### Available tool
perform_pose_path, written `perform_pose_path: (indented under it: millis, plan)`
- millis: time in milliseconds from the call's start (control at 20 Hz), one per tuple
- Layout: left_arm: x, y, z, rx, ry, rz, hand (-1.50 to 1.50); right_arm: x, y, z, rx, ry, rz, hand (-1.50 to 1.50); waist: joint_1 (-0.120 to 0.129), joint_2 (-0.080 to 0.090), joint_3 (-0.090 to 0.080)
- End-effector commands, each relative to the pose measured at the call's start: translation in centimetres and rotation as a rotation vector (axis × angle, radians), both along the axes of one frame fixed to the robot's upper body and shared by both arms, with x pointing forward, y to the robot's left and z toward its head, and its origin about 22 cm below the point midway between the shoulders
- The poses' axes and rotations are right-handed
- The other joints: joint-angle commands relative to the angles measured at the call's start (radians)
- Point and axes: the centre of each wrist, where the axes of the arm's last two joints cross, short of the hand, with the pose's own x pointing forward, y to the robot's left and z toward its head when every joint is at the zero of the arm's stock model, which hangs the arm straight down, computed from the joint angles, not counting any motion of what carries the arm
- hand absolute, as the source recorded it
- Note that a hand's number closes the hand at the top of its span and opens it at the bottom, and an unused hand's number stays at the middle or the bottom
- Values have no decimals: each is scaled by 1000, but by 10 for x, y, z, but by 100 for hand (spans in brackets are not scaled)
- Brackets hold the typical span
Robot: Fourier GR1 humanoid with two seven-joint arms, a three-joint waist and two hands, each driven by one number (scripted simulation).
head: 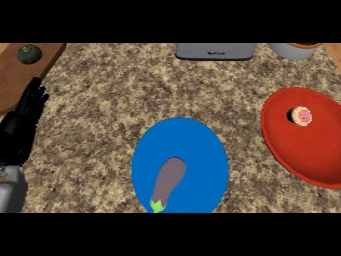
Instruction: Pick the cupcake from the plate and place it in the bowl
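Left hand [21, 120] at bench [106, 100] edge, fingers [34, 95] straight, released, holding nothing. Cupcake [301, 116] sat in red bowl [328, 170], well right of fingers. Blue plate [202, 145] between.

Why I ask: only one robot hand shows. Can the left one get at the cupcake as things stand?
Probably not easily: the left robot hand rests open at the left edge; the cupcake sits in the red dish far right.

A black robot hand [18, 125] with slender fingers tops a grey forearm [7, 192].
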Motion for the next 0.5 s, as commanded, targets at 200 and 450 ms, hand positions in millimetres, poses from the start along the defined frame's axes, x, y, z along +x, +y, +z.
perform_pose_path:
  millis: [200,450]
  plan:
    - [9,-2,8,-13,-5,23,0,-56,-42,7,127,-28,102,-150,-5,2,3]
    - [-3,5,-3,0,-5,9,0,-65,-49,14,138,-80,104,-150,-1,0,3]
